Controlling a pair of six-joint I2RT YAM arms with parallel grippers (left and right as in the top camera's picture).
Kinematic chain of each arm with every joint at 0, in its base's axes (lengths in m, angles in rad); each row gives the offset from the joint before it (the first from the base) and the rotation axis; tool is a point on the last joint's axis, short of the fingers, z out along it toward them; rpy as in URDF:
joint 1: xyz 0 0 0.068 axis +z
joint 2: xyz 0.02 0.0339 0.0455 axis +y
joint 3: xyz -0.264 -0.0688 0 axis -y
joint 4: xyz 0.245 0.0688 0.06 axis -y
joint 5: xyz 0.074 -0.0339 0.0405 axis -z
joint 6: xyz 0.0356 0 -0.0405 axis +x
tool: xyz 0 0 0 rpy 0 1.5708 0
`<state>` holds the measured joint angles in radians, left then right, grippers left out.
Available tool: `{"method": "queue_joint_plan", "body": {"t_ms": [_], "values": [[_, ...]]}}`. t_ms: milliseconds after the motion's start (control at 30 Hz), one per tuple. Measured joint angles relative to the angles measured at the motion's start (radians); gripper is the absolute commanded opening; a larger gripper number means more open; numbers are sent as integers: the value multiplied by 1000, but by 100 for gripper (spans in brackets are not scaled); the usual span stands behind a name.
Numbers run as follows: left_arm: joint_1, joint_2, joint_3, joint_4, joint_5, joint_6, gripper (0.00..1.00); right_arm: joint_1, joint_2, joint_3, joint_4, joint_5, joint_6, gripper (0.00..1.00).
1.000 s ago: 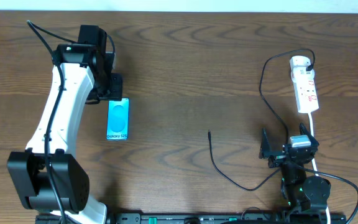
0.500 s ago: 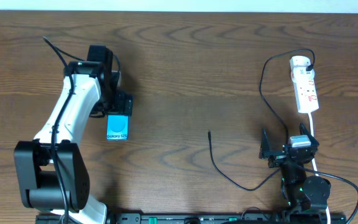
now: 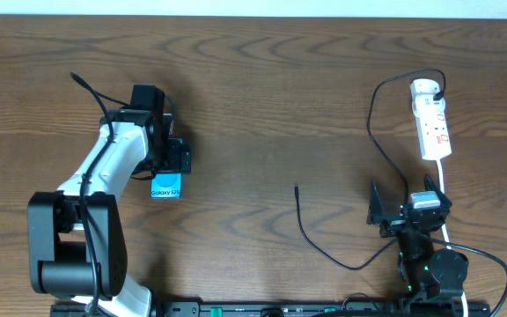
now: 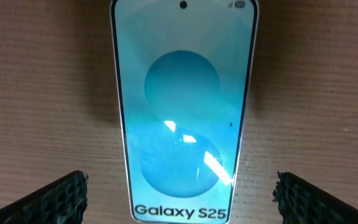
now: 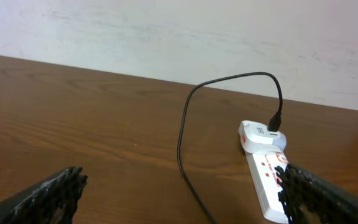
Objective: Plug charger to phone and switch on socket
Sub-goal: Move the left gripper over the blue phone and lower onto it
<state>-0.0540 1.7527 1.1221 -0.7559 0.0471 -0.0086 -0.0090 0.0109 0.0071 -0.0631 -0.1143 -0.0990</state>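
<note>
Now left claw [image 4: 179,190] (widened) has reached phone [image 4: 182,93].

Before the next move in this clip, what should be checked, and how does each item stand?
1. Left gripper open, fingers either side of phone: ok.
2. Phone flat, screen up: ok.
3. Charger plugged into phone: not ok; tip lies apart on table.
4. Charger's other end in socket: ok.
5. Socket switched on: cannot tell.
6. Right gripper open, empty: ok.
</note>
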Motion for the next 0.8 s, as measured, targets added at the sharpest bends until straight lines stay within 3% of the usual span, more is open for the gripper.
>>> {"method": "queue_joint_plan", "body": {"t_ms": [800], "values": [[0,5,-3,131,0,-17,97,0,0,0,0,0,0,99]]}}
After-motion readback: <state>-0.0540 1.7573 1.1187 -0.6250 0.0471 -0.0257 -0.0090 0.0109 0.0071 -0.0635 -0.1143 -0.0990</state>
